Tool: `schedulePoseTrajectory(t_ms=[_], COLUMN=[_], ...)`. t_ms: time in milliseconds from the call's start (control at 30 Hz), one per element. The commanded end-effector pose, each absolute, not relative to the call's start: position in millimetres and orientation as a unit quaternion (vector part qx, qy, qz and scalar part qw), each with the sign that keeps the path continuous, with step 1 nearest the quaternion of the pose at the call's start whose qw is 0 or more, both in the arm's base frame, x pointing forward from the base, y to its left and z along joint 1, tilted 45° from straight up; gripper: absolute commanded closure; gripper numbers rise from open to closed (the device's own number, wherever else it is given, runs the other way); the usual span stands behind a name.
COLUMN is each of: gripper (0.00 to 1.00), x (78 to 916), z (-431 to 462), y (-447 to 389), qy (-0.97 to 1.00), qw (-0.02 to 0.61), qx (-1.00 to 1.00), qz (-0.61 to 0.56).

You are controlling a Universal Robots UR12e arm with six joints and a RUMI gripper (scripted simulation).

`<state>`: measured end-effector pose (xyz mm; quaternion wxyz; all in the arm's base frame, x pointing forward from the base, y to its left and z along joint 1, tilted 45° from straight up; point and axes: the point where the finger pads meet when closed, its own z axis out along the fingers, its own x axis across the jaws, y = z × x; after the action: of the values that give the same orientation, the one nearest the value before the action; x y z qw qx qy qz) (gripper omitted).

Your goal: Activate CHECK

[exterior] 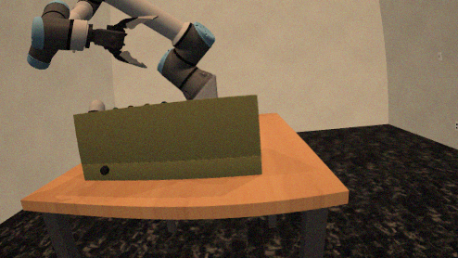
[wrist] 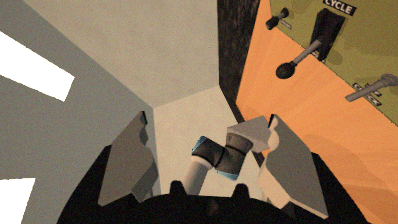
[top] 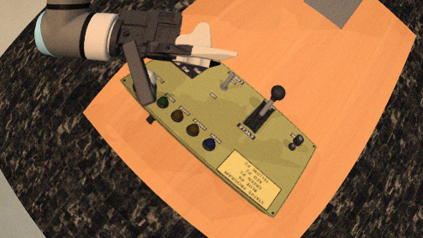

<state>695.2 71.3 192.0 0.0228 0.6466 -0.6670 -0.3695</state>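
The olive console (top: 240, 111) (exterior: 167, 139) lies askew on the orange table (top: 342, 86) (exterior: 287, 186). A grey metal toggle (top: 227, 80) (wrist: 371, 90) stands near the console's back edge; its small label looks like CHECK. My gripper (top: 191, 78) (exterior: 149, 42) (wrist: 206, 113) is open and empty. It hangs high above the console's left end, well apart from the toggle. The CYCLE lever (top: 274, 96) (wrist: 300, 59) with a black ball stands to the toggle's right. A small black toggle (top: 296, 141) (wrist: 274, 21) sits at the right end.
A row of round buttons, green (top: 162, 102), brown (top: 176, 115), amber (top: 193, 129) and blue (top: 209, 144), runs along the console's front. A yellow label plate (top: 249, 180) is at the front right. A white knob (exterior: 96, 106) sits at the left end. The arm's base (exterior: 199, 83) stands behind.
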Motion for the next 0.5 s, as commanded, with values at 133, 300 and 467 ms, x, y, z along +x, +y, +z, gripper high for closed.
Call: schedulePoseTrajectory(t_ms=[133,300,467], gripper=[0.0,0.0,0.0], x=[690.7,687.4,685.6], z=[198.4,202.6,204.8], y=[77.9,82.3,84.7], qy=[-0.667,-0.667,-0.667], qw=[0.023,0.023,0.023], qx=[0.647,0.647,0.647], qz=[-0.369,-0.369,-0.369])
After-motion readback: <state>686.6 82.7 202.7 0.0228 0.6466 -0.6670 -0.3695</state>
